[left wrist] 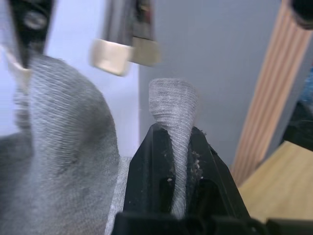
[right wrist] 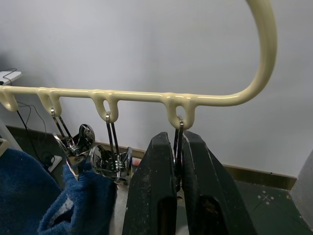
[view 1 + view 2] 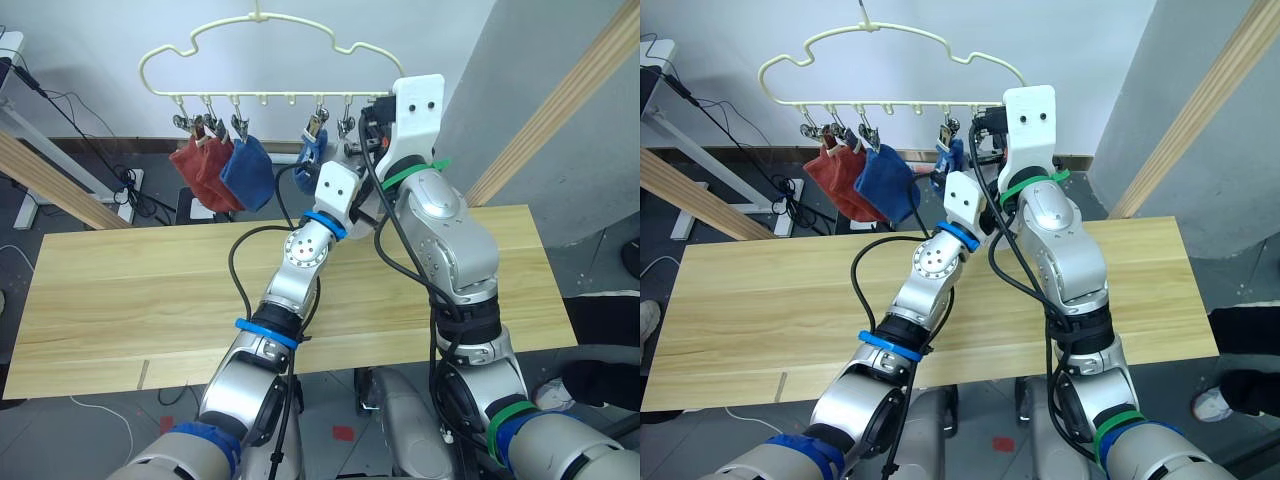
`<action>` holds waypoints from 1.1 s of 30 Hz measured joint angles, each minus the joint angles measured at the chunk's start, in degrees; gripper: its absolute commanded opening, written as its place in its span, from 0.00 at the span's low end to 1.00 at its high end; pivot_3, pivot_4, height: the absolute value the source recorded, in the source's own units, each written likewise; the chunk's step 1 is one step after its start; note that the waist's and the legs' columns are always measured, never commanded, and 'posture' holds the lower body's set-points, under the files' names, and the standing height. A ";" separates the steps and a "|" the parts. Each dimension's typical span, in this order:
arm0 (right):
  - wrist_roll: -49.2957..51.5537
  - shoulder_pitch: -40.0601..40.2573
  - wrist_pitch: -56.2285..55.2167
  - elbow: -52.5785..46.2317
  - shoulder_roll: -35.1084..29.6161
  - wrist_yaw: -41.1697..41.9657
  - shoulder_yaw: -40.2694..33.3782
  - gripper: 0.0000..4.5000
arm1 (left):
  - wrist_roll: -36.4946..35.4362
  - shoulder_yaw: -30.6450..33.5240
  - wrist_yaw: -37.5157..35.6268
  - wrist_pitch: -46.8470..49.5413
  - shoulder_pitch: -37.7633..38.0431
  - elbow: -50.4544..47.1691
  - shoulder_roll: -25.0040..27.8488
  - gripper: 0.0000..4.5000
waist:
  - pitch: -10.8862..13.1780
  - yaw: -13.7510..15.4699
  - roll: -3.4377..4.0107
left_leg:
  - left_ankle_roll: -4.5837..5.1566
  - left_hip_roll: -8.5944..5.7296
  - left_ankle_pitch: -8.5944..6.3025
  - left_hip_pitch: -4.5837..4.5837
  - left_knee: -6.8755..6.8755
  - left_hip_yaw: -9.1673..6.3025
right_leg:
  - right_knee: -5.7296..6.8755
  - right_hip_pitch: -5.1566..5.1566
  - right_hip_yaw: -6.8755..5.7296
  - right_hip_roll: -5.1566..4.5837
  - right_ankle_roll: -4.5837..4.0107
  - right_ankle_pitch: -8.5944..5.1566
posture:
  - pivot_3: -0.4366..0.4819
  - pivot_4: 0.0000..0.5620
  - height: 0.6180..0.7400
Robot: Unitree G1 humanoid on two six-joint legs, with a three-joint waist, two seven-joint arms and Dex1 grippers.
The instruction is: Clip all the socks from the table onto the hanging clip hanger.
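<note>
The pale yellow clip hanger point(image 3: 262, 35) hangs above the table's point(image 3: 130, 290) far edge. Two rust red socks point(image 3: 200, 170) and a blue sock point(image 3: 248, 172) hang from its left clips, and a second blue sock point(image 3: 312, 148) hangs further right. Both arms reach up to the hanger's right end. My left gripper point(image 1: 180, 134) is shut on a light grey sock point(image 1: 173, 105), just below a blurred clip point(image 1: 124, 54). Another grey sock point(image 1: 63, 127) hangs beside it. My right gripper point(image 2: 178, 137) is shut on the end clip point(image 2: 178, 128) of the bar.
Thick wooden rails slant at the right point(image 3: 560, 110) and at the left point(image 3: 50, 180) of the table. Cables and a stand's feet point(image 3: 130, 190) lie on the floor behind the table. A white wall stands behind the hanger.
</note>
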 measured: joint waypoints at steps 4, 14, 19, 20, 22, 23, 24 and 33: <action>0.00 0.00 0.00 0.00 -0.04 0.00 0.00 0.00 | 0.42 0.51 0.47 -1.18 -0.15 0.05 0.46 0.00 | 0.00 0.00 0.00 | 0.00 0.01 0.00 0.00 -0.01 0.01 | -0.01 0.00 0.01 0.00 0.00 0.00 | 0.31 0.67 1.00; 0.00 0.01 0.17 0.00 -0.01 0.00 0.01 0.00 | 1.08 0.61 1.53 -2.09 -0.32 0.05 -0.43 0.00 | 0.00 -0.01 0.00 | 0.00 0.01 0.00 0.00 -0.01 0.00 | -0.01 0.00 0.00 -0.01 0.00 0.00 | 0.31 0.68 1.00; 0.00 0.01 0.47 0.00 0.01 0.02 0.02 0.00 | 1.08 0.71 1.61 -2.08 -1.25 0.11 -0.59 0.00 | 0.00 -0.01 0.00 | 0.00 0.00 0.00 0.00 -0.01 0.01 | -0.01 0.00 0.00 -0.01 0.00 0.00 | 0.32 0.68 1.00; 0.01 0.01 0.47 0.00 0.01 0.02 0.02 0.00 | 1.08 0.75 1.62 -2.08 -1.54 0.20 -0.60 0.00 | 0.00 -0.01 0.00 | 0.00 0.00 0.00 0.00 0.00 0.01 | -0.01 0.00 0.01 -0.01 0.00 0.00 | 0.32 0.68 1.00; 0.00 0.01 0.50 0.00 0.02 0.00 0.02 0.00 | 1.08 0.77 1.64 -2.08 -1.95 0.72 -0.63 0.00 | 0.00 -0.01 0.00 | 0.00 0.00 0.00 0.00 -0.01 0.01 | -0.02 0.00 0.00 -0.01 0.00 0.00 | 0.31 0.68 1.00; 0.00 0.02 0.54 0.00 0.03 -0.01 0.02 0.00 | 1.08 0.78 1.64 -2.08 -1.94 0.88 -0.62 0.00 | 0.00 -0.02 0.00 | 0.00 0.00 0.00 0.00 -0.01 0.01 | -0.02 0.00 0.00 -0.01 0.00 0.00 | 0.31 0.68 1.00; 0.00 0.02 0.56 0.00 0.06 -0.06 0.01 0.00 | 1.08 0.81 1.64 -2.08 -1.94 1.06 -0.61 0.00 | 0.00 -0.03 0.00 | 0.00 0.00 0.00 0.00 -0.01 0.00 | -0.02 0.00 0.00 -0.01 0.00 0.00 | 0.32 0.68 1.00; 0.15 0.22 0.61 -0.78 0.52 -0.11 -0.22 0.68 | 1.07 1.28 1.63 -2.08 -1.95 1.51 -0.60 0.00 | 0.00 -0.03 0.00 | 0.00 0.01 0.00 0.00 -0.01 0.01 | -0.02 0.00 0.00 -0.01 0.01 0.00 | 0.32 0.67 1.00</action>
